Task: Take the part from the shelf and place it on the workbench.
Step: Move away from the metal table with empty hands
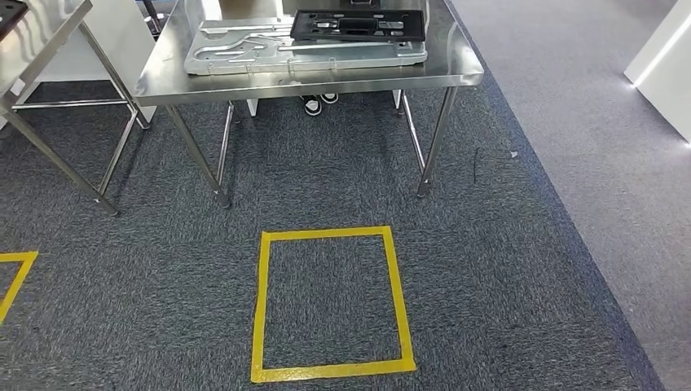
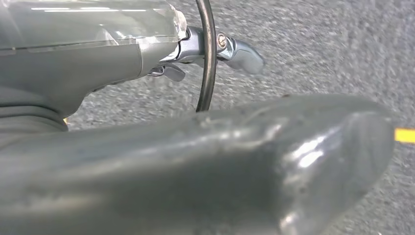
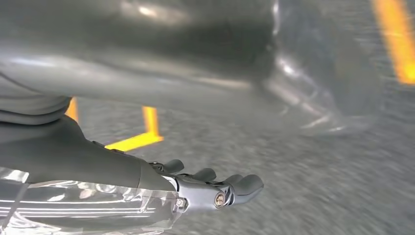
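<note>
On the workbench [image 1: 456, 73], near its far right corner, a black part [image 1: 358, 24] is seen lying on a grey tray [image 1: 244, 53]. Both the left hand [image 2: 215, 54] and the right hand [image 3: 210, 188] hang empty over carpet, fingers apart; the placing is judged done.

This looks like a factory test floor or industrial lab. A stainless-steel workbench with tubular legs [image 1: 456, 69] stands at the far side on grey carpet tiles [image 1: 505, 269], carrying a flat silver metal panel [image 1: 244, 50] and a black plastic frame part [image 1: 358, 24]. A yellow floor-tape rectangle [image 1: 259, 301] marks a standing spot nearer in.
</note>
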